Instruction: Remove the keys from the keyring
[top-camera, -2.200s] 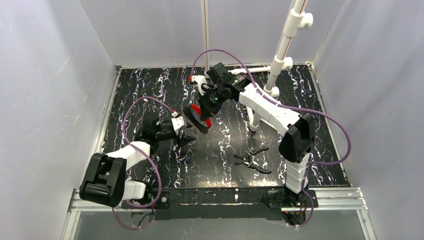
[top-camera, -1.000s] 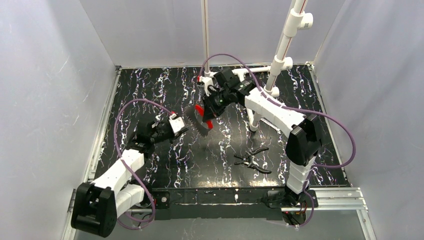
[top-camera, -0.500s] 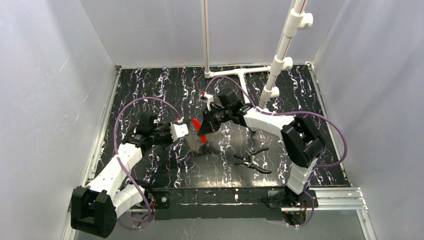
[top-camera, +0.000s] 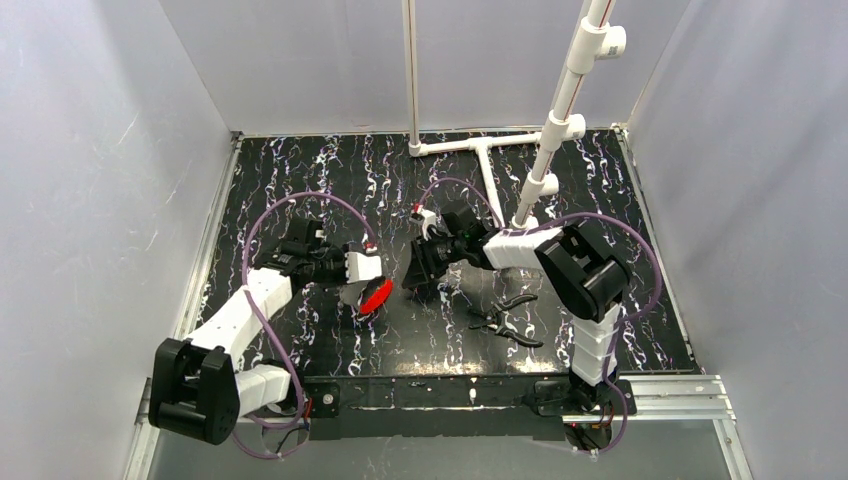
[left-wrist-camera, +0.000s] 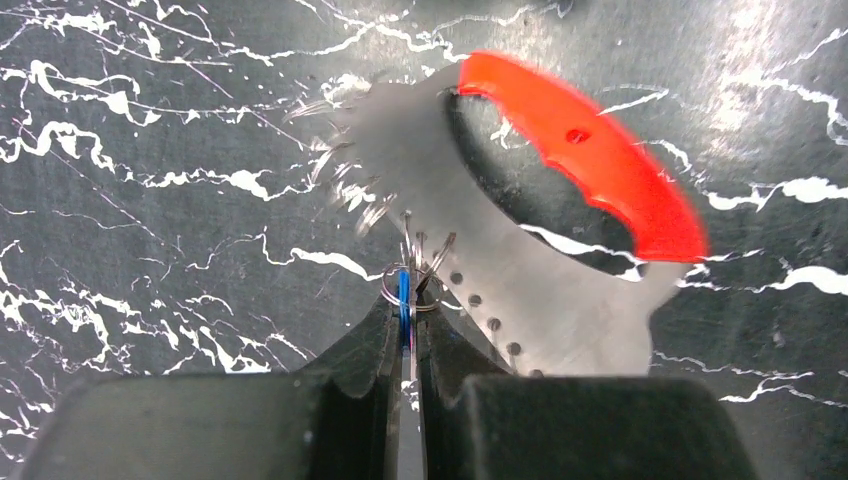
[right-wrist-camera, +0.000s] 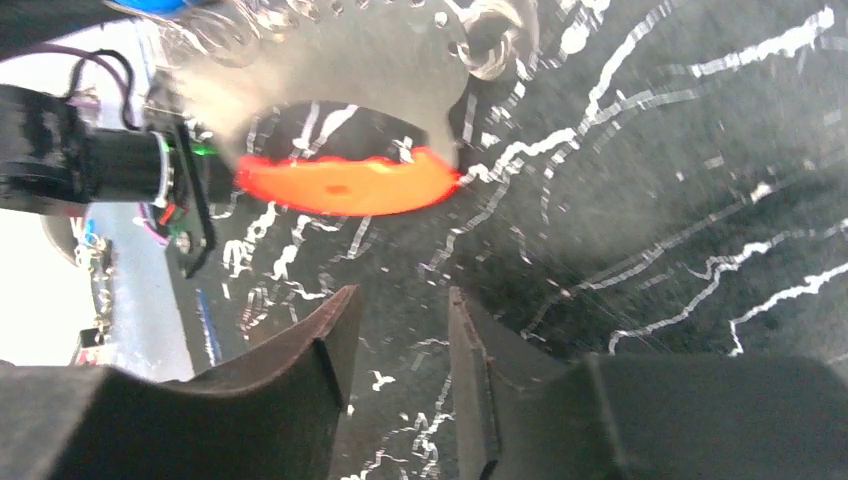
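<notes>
My left gripper (left-wrist-camera: 408, 305) is shut on a tiny blue-headed key (left-wrist-camera: 403, 292) with thin wire rings around it. From that key hangs the keyring, a silvery plate (left-wrist-camera: 450, 190), blurred by motion, and its red handle (left-wrist-camera: 590, 150) arcs along the far side. In the top view the keyring (top-camera: 376, 295) sits just below my left gripper (top-camera: 369, 280), low over the table. My right gripper (top-camera: 410, 283) stands open just right of it, nothing between its fingers (right-wrist-camera: 335, 320). In the right wrist view the keyring (right-wrist-camera: 345, 185) hangs ahead of that gripper (right-wrist-camera: 400, 305), apart from it.
Black-handled pliers (top-camera: 505, 318) lie on the dark marbled table (top-camera: 300, 180) to the right of both grippers. A white pipe stand (top-camera: 548, 140) rises at the back right. Grey walls close in three sides.
My right gripper has let go of the red-handled keyring and opened. Both arms came down and nearer; the keyring now swings from the key in my left gripper.
</notes>
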